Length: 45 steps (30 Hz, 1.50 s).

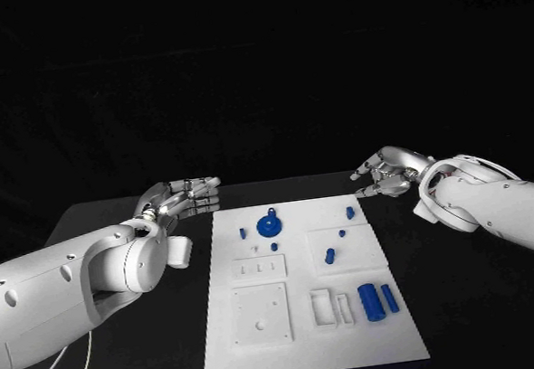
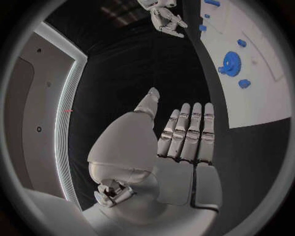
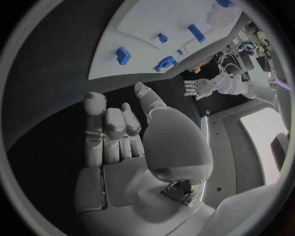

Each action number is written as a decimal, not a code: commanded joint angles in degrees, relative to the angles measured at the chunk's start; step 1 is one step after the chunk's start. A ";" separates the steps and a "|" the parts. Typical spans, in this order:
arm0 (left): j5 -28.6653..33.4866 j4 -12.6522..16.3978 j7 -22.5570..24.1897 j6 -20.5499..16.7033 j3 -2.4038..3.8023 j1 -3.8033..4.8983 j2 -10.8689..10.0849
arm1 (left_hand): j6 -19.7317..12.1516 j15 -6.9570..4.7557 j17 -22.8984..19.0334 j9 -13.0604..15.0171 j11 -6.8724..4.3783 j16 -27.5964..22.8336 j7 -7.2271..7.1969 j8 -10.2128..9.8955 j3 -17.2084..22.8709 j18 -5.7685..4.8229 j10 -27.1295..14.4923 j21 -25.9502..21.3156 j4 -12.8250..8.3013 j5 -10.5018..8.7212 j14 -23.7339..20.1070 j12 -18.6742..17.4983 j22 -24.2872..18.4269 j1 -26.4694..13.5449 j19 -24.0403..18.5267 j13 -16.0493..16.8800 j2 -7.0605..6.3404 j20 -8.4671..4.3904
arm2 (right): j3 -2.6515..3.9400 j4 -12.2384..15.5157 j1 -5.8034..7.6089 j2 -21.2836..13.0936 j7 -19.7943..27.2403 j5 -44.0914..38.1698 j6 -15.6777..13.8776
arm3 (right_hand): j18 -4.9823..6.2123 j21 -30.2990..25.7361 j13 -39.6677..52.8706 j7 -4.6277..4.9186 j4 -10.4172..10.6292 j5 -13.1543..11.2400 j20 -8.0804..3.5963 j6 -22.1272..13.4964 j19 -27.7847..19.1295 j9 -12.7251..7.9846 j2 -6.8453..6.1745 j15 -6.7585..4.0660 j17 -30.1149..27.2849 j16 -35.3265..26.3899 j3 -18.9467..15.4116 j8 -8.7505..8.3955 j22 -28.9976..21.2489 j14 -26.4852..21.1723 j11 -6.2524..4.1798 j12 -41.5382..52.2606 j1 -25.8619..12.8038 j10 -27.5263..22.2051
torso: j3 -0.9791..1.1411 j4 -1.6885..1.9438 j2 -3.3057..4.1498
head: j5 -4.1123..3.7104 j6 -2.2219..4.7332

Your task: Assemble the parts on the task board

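Observation:
The white task board (image 1: 312, 334) lies flat in the middle of the black table. A blue gear (image 1: 269, 226) stands near its far edge, with small blue parts (image 1: 243, 233) (image 1: 350, 212) (image 1: 331, 254) around it. Two blue cylinders (image 1: 371, 301) (image 1: 388, 296) lie at the near right. My left hand (image 1: 179, 198) hovers off the board's far left corner, fingers straight and side by side, holding nothing (image 2: 184, 142). My right hand (image 1: 390, 172) hovers off the far right corner, fingers loosely bent, thumb apart, nothing in it (image 3: 123, 142).
Raised white blocks (image 1: 261, 315) and a slotted white holder (image 1: 329, 309) sit on the board's near half. Bare black table runs along both sides of the board. The left wrist view catches the gear (image 2: 230, 62) and the right hand (image 2: 164, 17) across the table.

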 commanded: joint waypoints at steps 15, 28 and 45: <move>-1.41 -0.24 2.98 4.36 0.05 0.17 -0.15 | -0.82 -0.08 0.12 0.01 -0.01 0.38 0.27 0.18 -0.07 -0.47 -0.31 1.01 -0.38 -1.40 1.38 0.29 -0.01 0.58 1.33 0.04 -3.22 -0.50 | 0.04 -6.32 -1.27 1.08 -0.04 0.88 7.80 | 0.06 -0.92 -0.38 0.47 -1.69 0.88 0.63 -2.00 2.53 -0.06 0.61 0.18 -0.03 -0.22 -1.56 -0.14 2.92 -0.43 0.04 -0.49 0.27 -0.80 | 0.06 0.00 0.05 | -0.25 -0.69; -1.33 -0.40 3.85 3.90 0.05 0.16 -0.12 | -1.67 0.04 0.09 -0.02 0.05 0.34 0.25 0.14 -0.68 -0.02 -1.15 0.94 2.37 -0.97 -1.10 0.26 0.00 0.92 0.92 0.04 -4.86 -0.05 | 0.02 -6.97 -2.43 3.18 0.32 -2.16 6.22 | 0.16 -0.08 -0.09 0.37 -0.24 0.84 0.59 -1.59 2.74 -0.05 1.07 0.13 0.46 0.34 -3.42 -0.13 3.12 -0.15 -0.02 -0.03 0.21 -0.48 | -0.03 0.05 0.04 | -0.78 -1.03; -1.62 -0.50 3.31 3.59 0.06 0.16 -0.05 | -2.67 0.15 0.09 -0.07 0.27 0.35 0.54 0.09 -0.23 0.05 -1.53 0.93 2.69 -0.77 -1.17 0.26 0.00 1.43 0.85 0.03 -5.34 0.02 | 0.00 -6.27 -3.67 4.12 0.36 -4.75 6.61 | 0.15 0.06 0.01 0.34 -0.60 1.18 0.57 -1.32 2.70 -0.06 1.15 0.11 0.58 0.42 -2.41 -0.15 3.13 -0.15 -0.05 0.03 0.03 -0.47 | -0.12 0.02 -0.06 | -0.86 -1.42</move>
